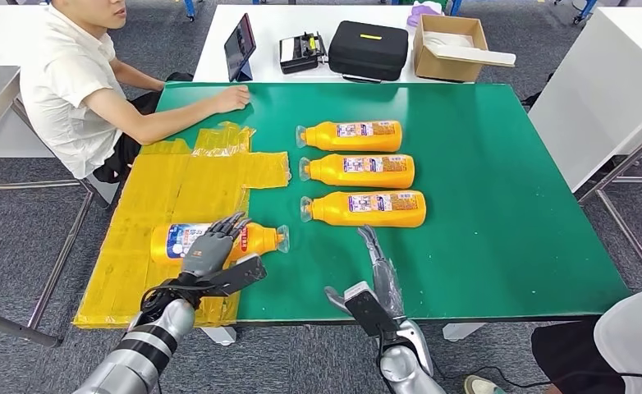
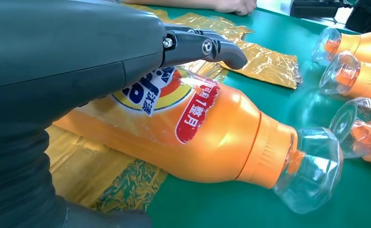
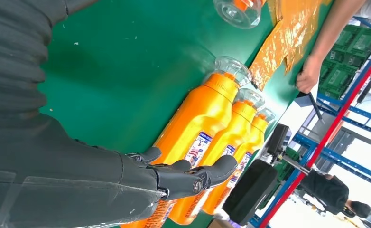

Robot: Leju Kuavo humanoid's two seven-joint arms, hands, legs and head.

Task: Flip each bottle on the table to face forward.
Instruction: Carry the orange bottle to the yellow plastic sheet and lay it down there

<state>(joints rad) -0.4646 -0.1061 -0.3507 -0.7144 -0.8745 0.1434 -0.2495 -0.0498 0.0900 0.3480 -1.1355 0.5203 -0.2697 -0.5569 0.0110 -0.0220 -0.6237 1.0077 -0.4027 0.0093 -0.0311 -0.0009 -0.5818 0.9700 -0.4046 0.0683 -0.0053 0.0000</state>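
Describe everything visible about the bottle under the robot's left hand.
The orange bottle lies on its side on the yellow plastic sheeting, its clear domed cap pointing toward the robot's right, over the green table. It looks like glossy plastic, with a ribbed orange collar behind the cap. Its colourful front label, blue, white and red, faces up. The left hand is open over its body.

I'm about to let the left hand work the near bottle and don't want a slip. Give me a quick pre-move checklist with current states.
1. Left hand over the fourth bottle: ok, fingers are above its label.
2. Firm grip around that bottle: not yet, the hand is open.
3. Bottle's cap end free: ok, it lies apart from the row of three bottles.
4. Right hand out of the way: ok, open above the green table, holding nothing.
5. Person's hand away from the bottle: ok, it rests at the far table edge.
6. Yellow sheets flat under the bottle: not ok, crinkled.
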